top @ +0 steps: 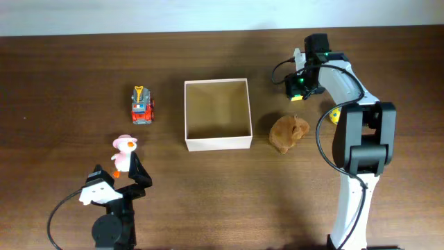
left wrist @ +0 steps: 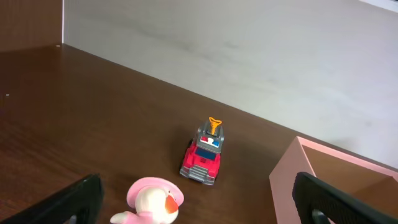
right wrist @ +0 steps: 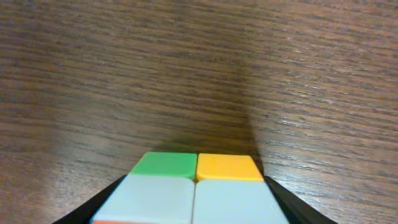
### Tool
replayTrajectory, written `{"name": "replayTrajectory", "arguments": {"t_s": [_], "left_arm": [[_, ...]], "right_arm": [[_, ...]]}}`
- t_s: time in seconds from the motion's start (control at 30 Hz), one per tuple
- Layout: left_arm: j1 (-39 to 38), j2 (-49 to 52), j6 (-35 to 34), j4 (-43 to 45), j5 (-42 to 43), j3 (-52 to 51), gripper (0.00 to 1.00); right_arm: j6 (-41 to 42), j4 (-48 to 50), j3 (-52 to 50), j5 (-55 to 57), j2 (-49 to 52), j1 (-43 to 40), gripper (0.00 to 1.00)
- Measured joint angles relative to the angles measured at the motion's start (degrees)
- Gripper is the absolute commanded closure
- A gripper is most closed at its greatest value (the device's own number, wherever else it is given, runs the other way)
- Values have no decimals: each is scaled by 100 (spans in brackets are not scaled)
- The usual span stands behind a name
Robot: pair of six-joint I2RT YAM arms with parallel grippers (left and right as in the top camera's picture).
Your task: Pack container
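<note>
The container, a square white-walled box with a tan inside, stands open at mid table; its corner shows in the left wrist view. My right gripper is beyond the container's right side, closing on a colour-tiled puzzle cube just above the wood; the fingers flank it. My left gripper is open at the front left, its fingers either side of a pink-hatted duck toy without touching it.
A red toy truck stands left of the container. A brown furry toy lies by the container's right wall. A small yellow object sits partly behind the right arm.
</note>
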Motion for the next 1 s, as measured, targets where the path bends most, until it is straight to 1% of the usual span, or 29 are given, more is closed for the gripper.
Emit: {"name": "replayTrajectory", "arguments": {"t_s": [0.1, 0.13, 0.23, 0.27, 0.3, 0.37, 0.73, 1.0], "left_arm": [[0, 0, 2, 0, 0, 0, 1], [0, 0, 2, 0, 0, 0, 1], [0, 0, 2, 0, 0, 0, 1], [0, 0, 2, 0, 0, 0, 1], [0, 0, 2, 0, 0, 0, 1], [0, 0, 2, 0, 0, 0, 1], [0, 0, 2, 0, 0, 0, 1], [0, 0, 2, 0, 0, 0, 1]], "right_arm": [[9, 63, 0, -2, 4, 0, 59], [15, 81, 2, 2, 4, 0, 60], [20, 90, 7, 11, 4, 0, 60], [22, 90, 7, 11, 4, 0, 59], [15, 90, 7, 11, 4, 0, 55], [20, 85, 11, 11, 4, 0, 54], [17, 17, 190, 9, 87, 0, 54], [22, -470, 765, -2, 179, 0, 55]]}}
